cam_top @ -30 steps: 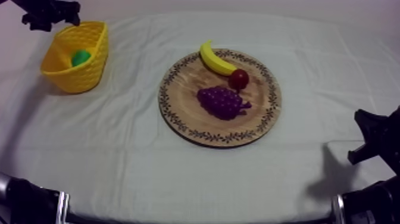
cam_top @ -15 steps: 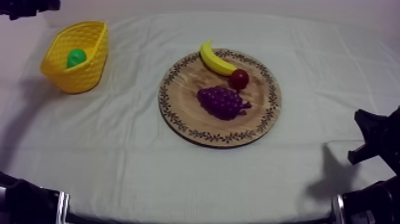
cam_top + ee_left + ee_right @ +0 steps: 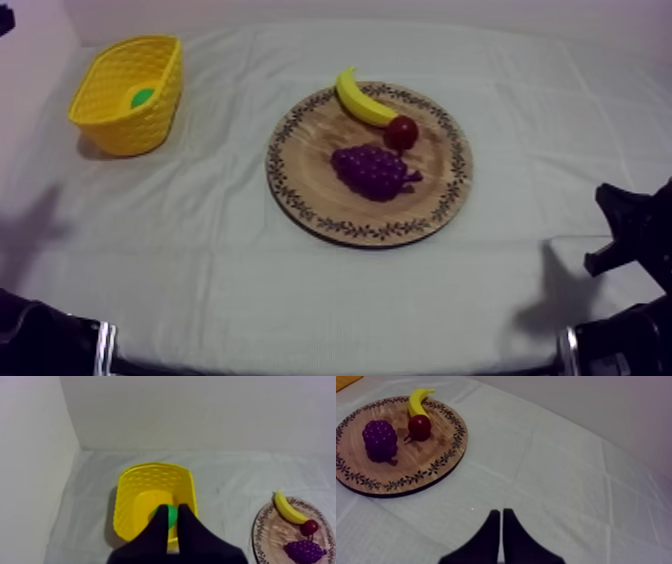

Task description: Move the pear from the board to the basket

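Right under your left gripper (image 3: 173, 510), its fingers lie together as a narrow wedge with nothing between them. Far below their tips is the green pear (image 3: 171, 517), lying on the floor of the yellow basket (image 3: 131, 501). By the look of it the placing is done, so what remains is to bring the arm clear without undoing it.

Keep the fingers together and draw straight up and back. A narrow tip is less likely to catch the basket's perforated wall, which is the nearest thing to you. Avoid any low sideways sweep. The basket looks light, and I judge a nudge on its rim could tip it or slide it towards the side wall, just beside it. The pear is round and sits loose, so a jolt may set it rolling.

Farther out, well apart from the basket across the grey-white cloth (image 3: 561, 476), is the wooden board (image 3: 456, 441). It carries the bunch of grapes (image 3: 380, 438), the small red fruit (image 3: 419, 427) and the banana (image 3: 418, 398) at its far rim. None of these lies on your way out.

Your right gripper (image 3: 501, 512) hangs over bare cloth near the board, its fingers pressed together and empty. It is well apart from the basket and blocks nothing.
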`<act>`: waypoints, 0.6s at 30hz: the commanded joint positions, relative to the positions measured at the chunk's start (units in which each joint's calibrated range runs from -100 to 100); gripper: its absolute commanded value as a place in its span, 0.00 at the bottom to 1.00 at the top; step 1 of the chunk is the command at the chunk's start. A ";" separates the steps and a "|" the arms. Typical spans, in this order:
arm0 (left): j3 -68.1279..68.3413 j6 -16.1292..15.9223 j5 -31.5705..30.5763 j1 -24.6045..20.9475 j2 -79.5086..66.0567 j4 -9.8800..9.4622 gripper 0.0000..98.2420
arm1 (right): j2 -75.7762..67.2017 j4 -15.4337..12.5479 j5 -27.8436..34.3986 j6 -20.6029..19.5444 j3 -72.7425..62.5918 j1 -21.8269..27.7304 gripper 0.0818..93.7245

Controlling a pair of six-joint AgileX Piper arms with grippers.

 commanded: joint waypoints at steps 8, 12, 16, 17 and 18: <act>31.64 0.15 -11.79 -0.78 -22.12 2.83 0.00 | -0.01 0.00 0.00 -0.07 -0.01 -0.01 0.00; 41.58 0.39 -14.95 -1.20 -28.34 3.67 0.00 | -0.01 0.00 0.00 -0.07 -0.01 -0.01 0.00; 49.07 0.32 -16.68 -2.26 -33.85 3.99 0.00 | -0.01 0.00 0.00 -0.07 -0.01 -0.01 0.00; 50.81 0.21 -17.04 -2.49 -35.25 4.22 0.00 | -0.01 0.00 0.00 -0.07 -0.01 -0.01 0.00; 52.60 0.10 -17.46 -2.67 -36.59 4.49 0.00 | -0.01 0.00 0.00 -0.07 -0.01 -0.01 0.00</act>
